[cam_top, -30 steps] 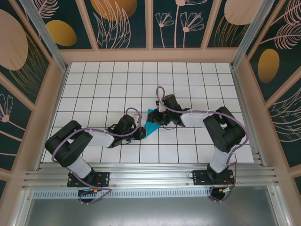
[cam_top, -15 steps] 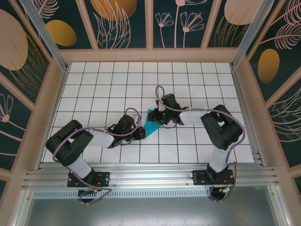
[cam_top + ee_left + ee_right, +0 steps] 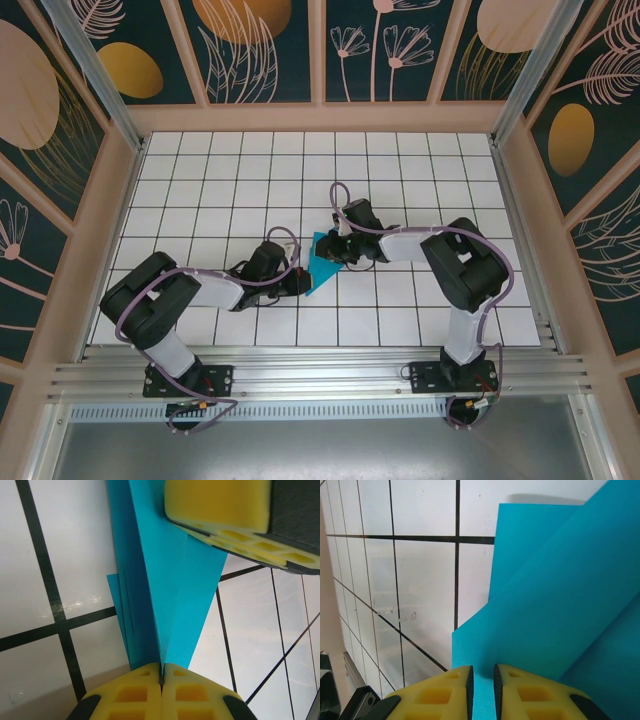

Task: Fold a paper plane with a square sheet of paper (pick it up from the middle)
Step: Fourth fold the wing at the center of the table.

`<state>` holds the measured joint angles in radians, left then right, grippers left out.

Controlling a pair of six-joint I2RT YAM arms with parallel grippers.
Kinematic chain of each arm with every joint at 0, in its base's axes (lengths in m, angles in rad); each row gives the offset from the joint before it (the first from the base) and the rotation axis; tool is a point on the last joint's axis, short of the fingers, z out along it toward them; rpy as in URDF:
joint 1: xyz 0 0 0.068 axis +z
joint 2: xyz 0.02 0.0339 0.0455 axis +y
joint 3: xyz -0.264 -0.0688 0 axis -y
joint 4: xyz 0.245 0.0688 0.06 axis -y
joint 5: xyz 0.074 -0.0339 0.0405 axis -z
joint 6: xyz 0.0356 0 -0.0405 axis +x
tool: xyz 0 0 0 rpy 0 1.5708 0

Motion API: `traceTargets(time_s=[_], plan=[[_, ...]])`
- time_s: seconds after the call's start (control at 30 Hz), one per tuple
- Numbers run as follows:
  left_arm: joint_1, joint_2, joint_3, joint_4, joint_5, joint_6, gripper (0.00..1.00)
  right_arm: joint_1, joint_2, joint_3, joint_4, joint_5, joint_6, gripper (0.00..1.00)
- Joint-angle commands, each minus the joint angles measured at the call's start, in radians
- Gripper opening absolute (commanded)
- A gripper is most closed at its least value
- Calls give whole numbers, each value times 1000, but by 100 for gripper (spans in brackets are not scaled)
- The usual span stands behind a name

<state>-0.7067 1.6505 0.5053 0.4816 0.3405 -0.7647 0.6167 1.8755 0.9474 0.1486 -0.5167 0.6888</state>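
Your folded paper (image 3: pixel 323 265) sits at the middle of the table (image 3: pixel 400 160), between the arms. The left gripper (image 3: pixel 161 674) is clamped on its narrow tip, and the right gripper (image 3: pixel 483 682) is parted over the paper's face. The paper is light, thin and floppy and probably tears easily, so hold it at the creases, where the layers stiffen it.

Black-and-white arms (image 3: pixel 205 293) bear purple cables (image 3: pixel 337 192), yellow gripper pads (image 3: pixel 437 695).

Teal paper (image 3: pixel 320 268) sits creased into a layered pointed wedge.
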Motion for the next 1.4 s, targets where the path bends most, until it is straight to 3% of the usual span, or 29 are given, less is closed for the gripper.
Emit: traceTargets(time_s=[0.0, 0.67, 0.97, 1.37], plan=[[5, 12, 19, -31, 7, 0, 6, -6, 15, 24, -36, 35, -9, 21], [19, -38, 11, -31, -4, -2, 16, -11, 2, -3, -58, 92, 1, 21], [19, -2, 22, -45, -13, -18, 0, -11, 2, 6, -59, 82, 2, 22], [20, 57, 20, -87, -23, -79, 0, -9, -112, 8, -41, 21, -12, 25]])
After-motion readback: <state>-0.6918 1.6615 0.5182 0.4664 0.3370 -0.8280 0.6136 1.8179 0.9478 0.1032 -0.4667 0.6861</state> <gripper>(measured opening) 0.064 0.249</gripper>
